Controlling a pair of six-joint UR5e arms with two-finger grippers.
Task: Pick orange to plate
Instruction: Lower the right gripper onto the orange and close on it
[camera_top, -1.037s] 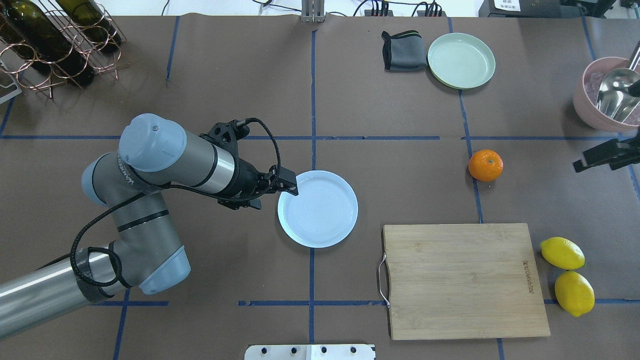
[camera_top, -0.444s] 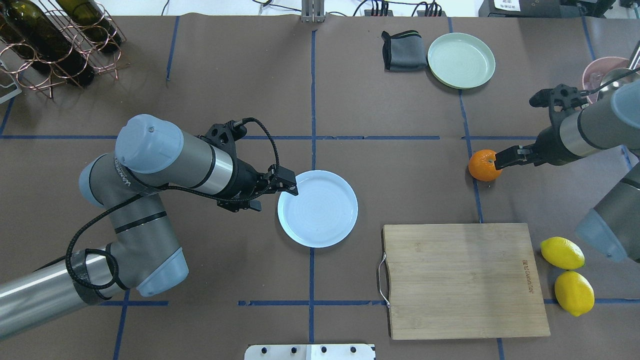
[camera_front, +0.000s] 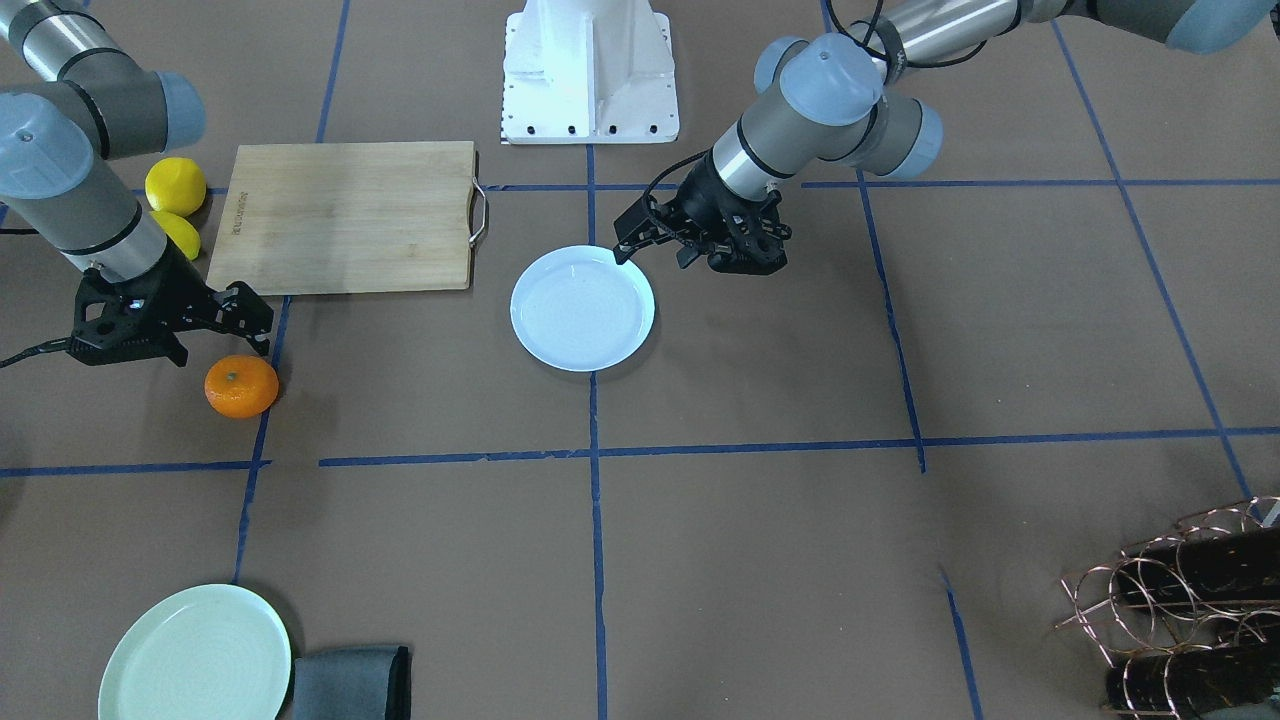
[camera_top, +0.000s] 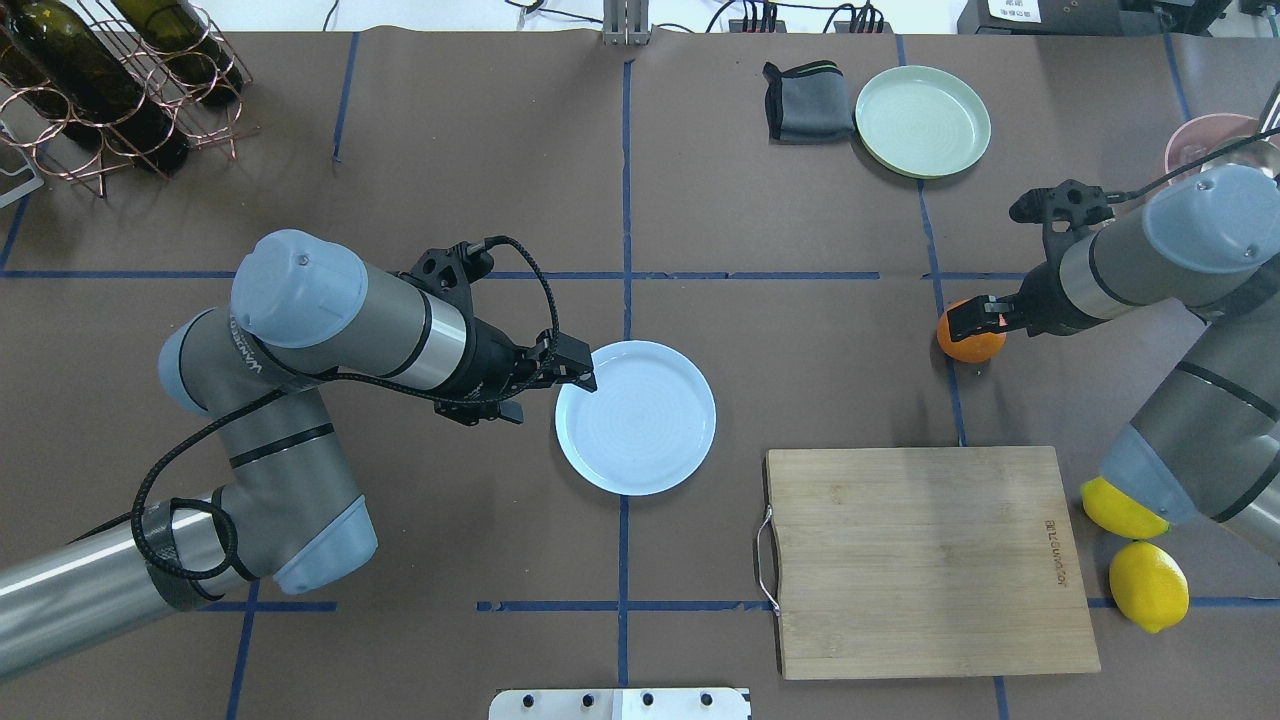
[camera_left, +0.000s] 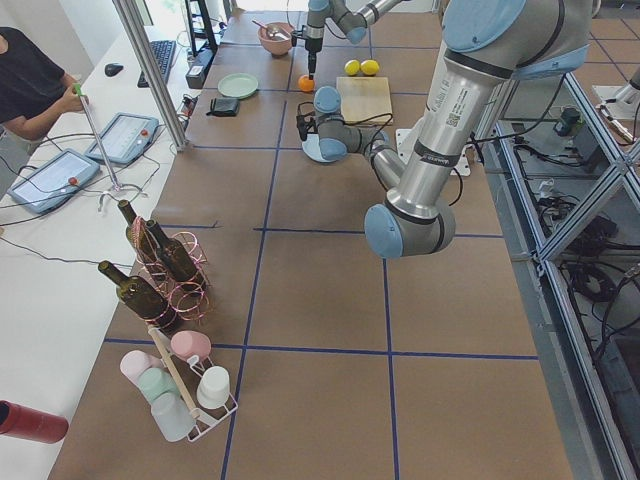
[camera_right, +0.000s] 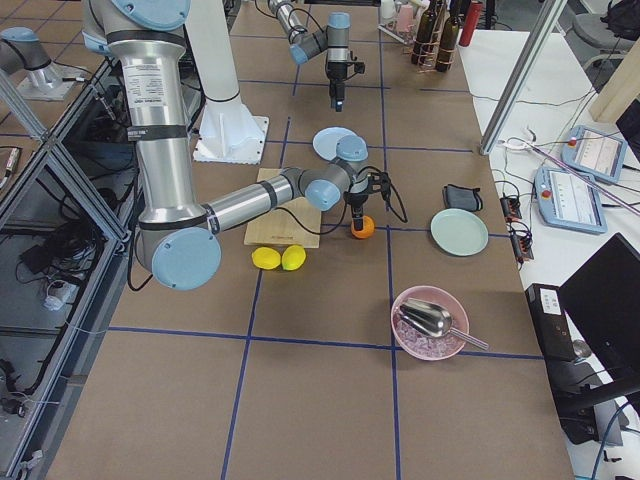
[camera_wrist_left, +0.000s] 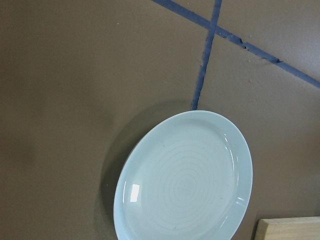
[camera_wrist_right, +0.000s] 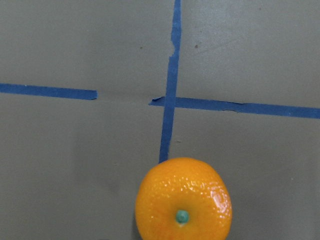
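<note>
The orange (camera_top: 965, 348) rests on the brown table by a blue tape line, right of centre; it also shows in the front view (camera_front: 241, 386) and low in the right wrist view (camera_wrist_right: 183, 200). My right gripper (camera_top: 985, 324) hangs just above it, open, partly covering its top, not touching it (camera_front: 215, 336). The white-bluish plate (camera_top: 636, 418) lies empty at the table's middle (camera_front: 583, 308) and shows low in the left wrist view (camera_wrist_left: 185, 180). My left gripper (camera_top: 545, 392) hovers open over the plate's left rim, holding nothing.
A wooden cutting board (camera_top: 925, 560) lies near the front right, two lemons (camera_top: 1148, 585) beside it under my right elbow. A pale green plate (camera_top: 922, 120) and grey cloth (camera_top: 805, 100) sit at the back. A pink bowl (camera_right: 430, 322) and a bottle rack (camera_top: 110, 70) occupy the far corners.
My right arm has swung in from the right edge and travelled left until its gripper is over the orange. The left arm, plate and orange have stayed put.
</note>
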